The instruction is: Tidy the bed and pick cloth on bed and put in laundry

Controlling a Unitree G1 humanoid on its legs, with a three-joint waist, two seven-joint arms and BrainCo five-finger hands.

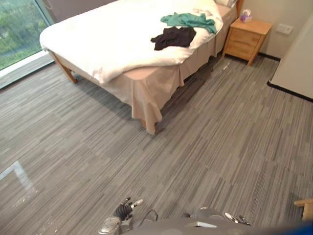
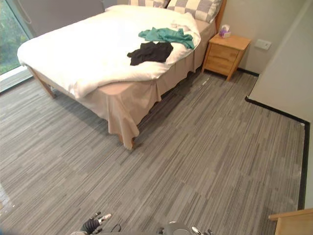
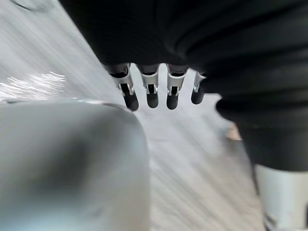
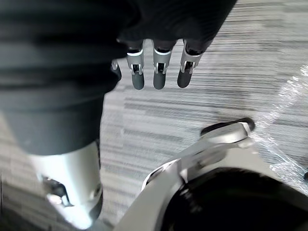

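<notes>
Grey striped floor [image 1: 210,147] lies open beside bed [image 1: 107,39] edge.

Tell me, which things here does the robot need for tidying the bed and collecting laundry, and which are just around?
For the job:
bed
white duvet spread over it
teal cloth on the duvet
black cloth on the duvet, next to the teal one

Just around:
wooden nightstand beside the bed
tissue box on the nightstand
wall socket
</notes>
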